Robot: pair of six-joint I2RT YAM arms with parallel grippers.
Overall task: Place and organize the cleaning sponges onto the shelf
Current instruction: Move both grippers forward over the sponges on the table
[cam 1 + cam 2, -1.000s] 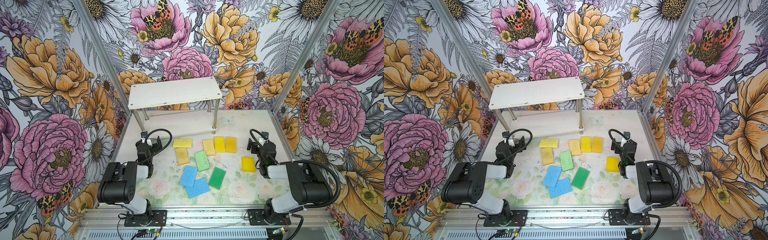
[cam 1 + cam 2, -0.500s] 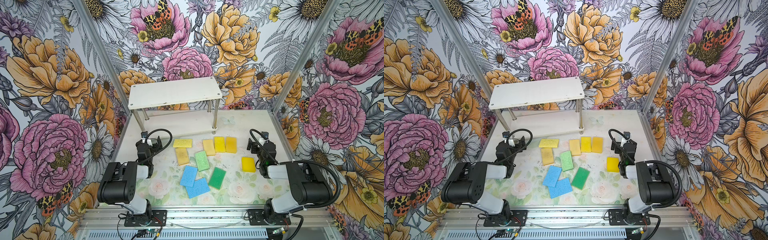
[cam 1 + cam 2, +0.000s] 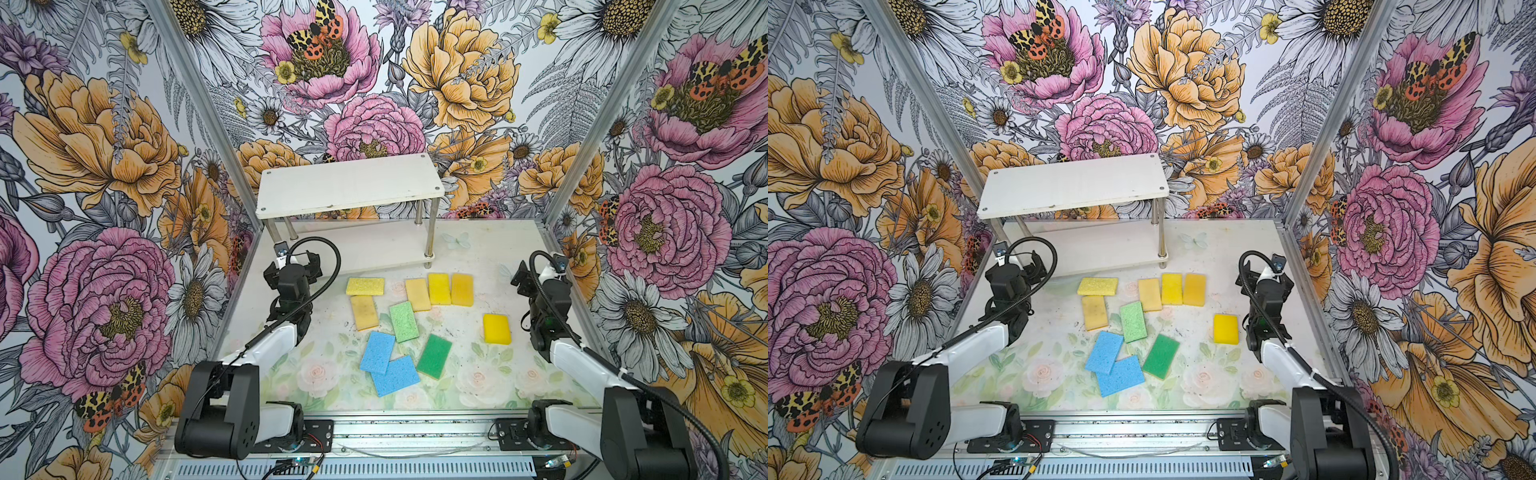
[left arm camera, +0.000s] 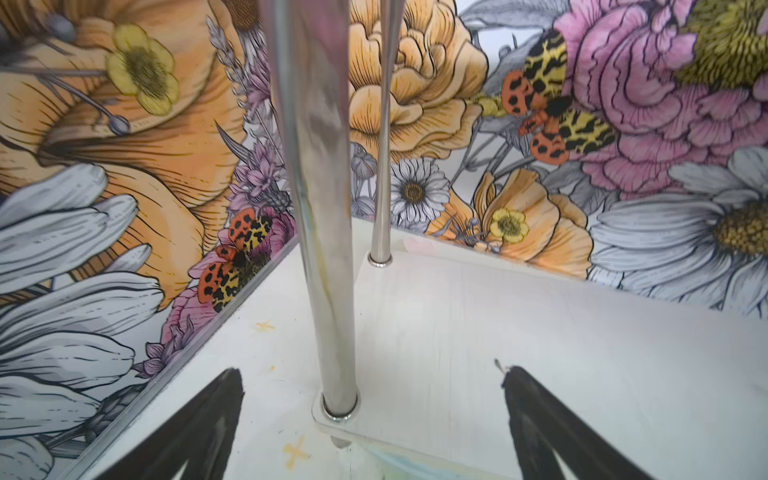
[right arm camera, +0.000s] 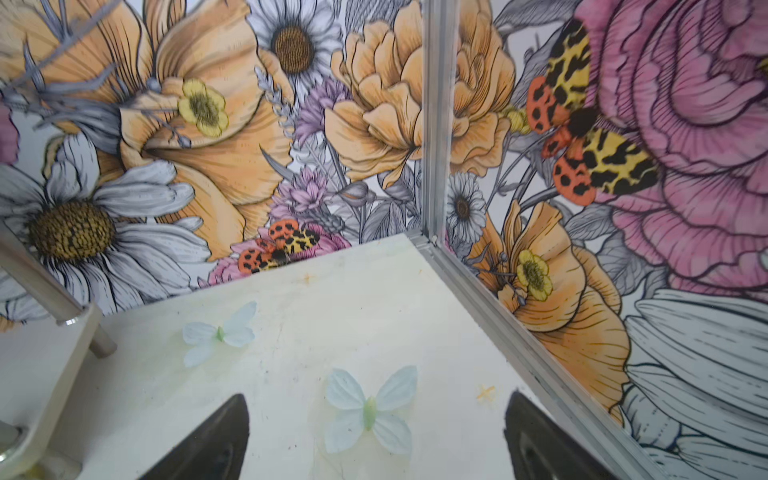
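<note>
Evidently nothing is shelved yet: the shelf (image 3: 349, 185) stands at eleven o'clock on the table (image 3: 478, 386) with both boards bare, set at the back, I judge, so the arms can reach it over the sponges. All ten cleaning sponges (image 3: 403, 321) lie flat around the centre, in front of it. A row of three yellowish sponges (image 3: 439, 288) sits toward one o'clock, the two blue sponges (image 3: 377, 351) touch at six, and a lone yellow sponge (image 3: 496, 328) lies at three, nearest the right arm. The left gripper (image 4: 372, 374), at ten o'clock, gapes wide and empty, pointed at the shelf's front post (image 4: 328, 249). The right gripper (image 5: 376, 397), at two, is likewise spread and holds nothing, probably a ready stance before the first pick.
</note>
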